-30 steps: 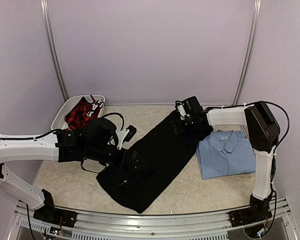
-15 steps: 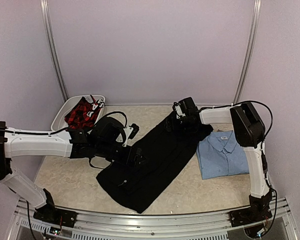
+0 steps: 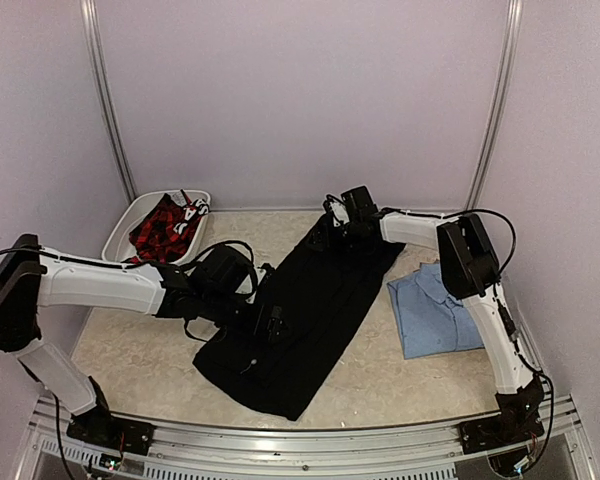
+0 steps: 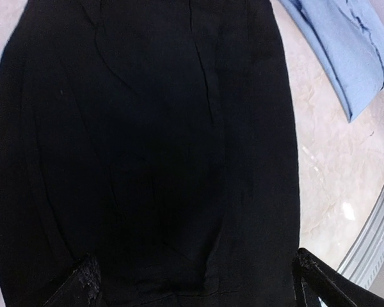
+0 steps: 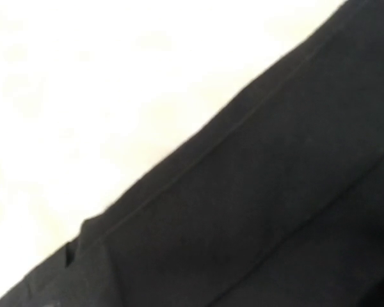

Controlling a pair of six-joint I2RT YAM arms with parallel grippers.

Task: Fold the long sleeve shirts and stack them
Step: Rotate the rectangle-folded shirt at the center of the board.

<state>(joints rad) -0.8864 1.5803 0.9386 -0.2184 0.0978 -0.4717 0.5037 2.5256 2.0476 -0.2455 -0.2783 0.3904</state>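
The black shirt (image 3: 320, 290) lies long and slanted. The left pincer (image 3: 270, 322) hangs wide open over its near end, the right pincer (image 3: 332, 222) open at its far end

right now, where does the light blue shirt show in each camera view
top external: light blue shirt right of centre, beside the black shirt.
left wrist: top right corner, past the black shirt's edge.
right wrist: not in it.
shared landmark: the black shirt, seen in all three views.
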